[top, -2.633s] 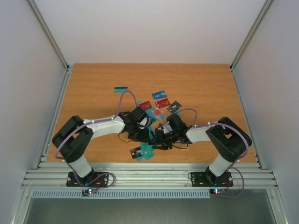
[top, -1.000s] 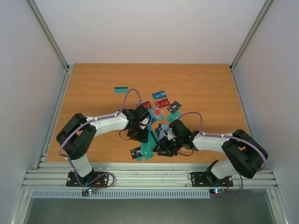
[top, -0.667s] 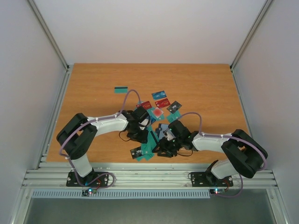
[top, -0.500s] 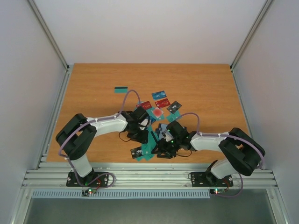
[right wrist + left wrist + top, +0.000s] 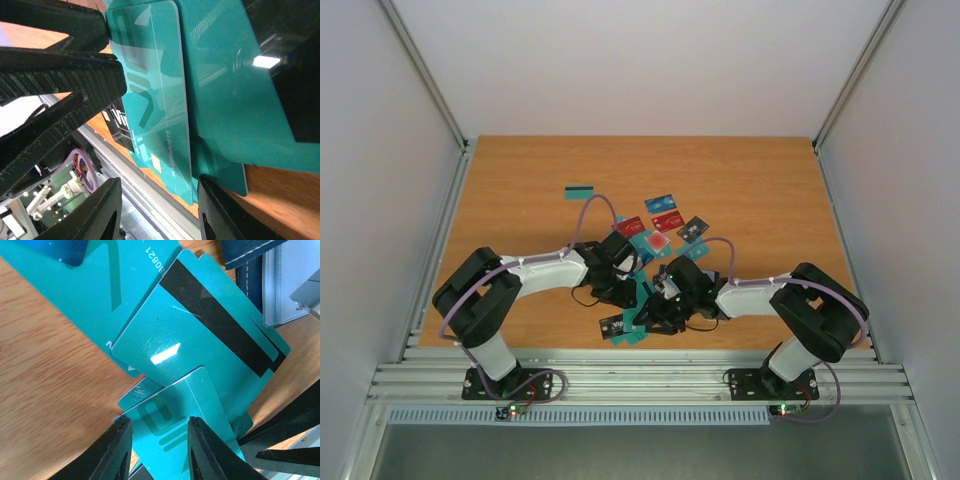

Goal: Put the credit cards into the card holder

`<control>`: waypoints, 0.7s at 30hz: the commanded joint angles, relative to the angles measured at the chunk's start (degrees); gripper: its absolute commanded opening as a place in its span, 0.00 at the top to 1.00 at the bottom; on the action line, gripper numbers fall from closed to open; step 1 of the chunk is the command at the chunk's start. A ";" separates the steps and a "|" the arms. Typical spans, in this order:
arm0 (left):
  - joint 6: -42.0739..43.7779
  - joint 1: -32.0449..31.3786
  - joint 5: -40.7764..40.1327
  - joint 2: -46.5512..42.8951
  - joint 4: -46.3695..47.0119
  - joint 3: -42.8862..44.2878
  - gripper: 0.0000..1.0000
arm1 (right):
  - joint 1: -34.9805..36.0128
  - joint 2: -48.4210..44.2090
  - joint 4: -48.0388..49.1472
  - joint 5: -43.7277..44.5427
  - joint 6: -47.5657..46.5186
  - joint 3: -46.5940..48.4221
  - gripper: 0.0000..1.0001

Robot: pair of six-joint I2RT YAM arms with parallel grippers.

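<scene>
Near the front-centre of the wooden table [image 5: 520, 200], both arms converge on a loose heap of credit cards [image 5: 655, 235].

Count from above:
- one lone striped teal card [image 5: 579, 190], well apart at back left
- two blue cards [image 5: 660, 203]
- two red cards [image 5: 667, 220]
- two dark grey cards [image 5: 693, 230], one at the back of the heap and one at its near edge
- teal cards overlap too much for a firm count; at least four show in the left wrist view

All cards are thin, flat, glossy rectangles with rounded corners. The table has an orange-brown grain.

Left gripper [image 5: 157, 452]: ribbed black fingers [image 5: 117, 450] stand part-way apart. A logo-printed teal card [image 5: 170, 427] runs across the gap and behind both tips. Under it lie a scratched teal card with black stripe [image 5: 200, 340] and a larger teal card bearing white digits [image 5: 95, 295].

Right gripper [image 5: 160, 215]: the jaws are likewise part-way apart. A lettered teal card [image 5: 150, 90] fills the gap, and the other gripper's ribbed black fingers [image 5: 60, 75] press in from the side.

Whether either gripper actually pinches its card, I cannot tell.

Card holder [image 5: 250, 252]: dark navy with pale stitching and a clear window pocket. It lies on the table just beyond the striped card, at the top right corner of the left wrist view.
</scene>
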 commanded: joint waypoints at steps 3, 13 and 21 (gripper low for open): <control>-1.21 -0.71 -0.33 2.28 -1.42 -3.82 0.68 | 0.66 2.39 1.96 2.19 1.80 0.42 0.58; -1.85 -0.69 -0.26 1.51 -0.87 -4.87 0.68 | 0.59 3.78 3.07 2.63 2.79 0.41 0.81; -2.98 -0.83 -0.12 -0.10 -0.44 -5.60 0.70 | 0.65 4.57 4.86 2.13 3.54 0.48 0.98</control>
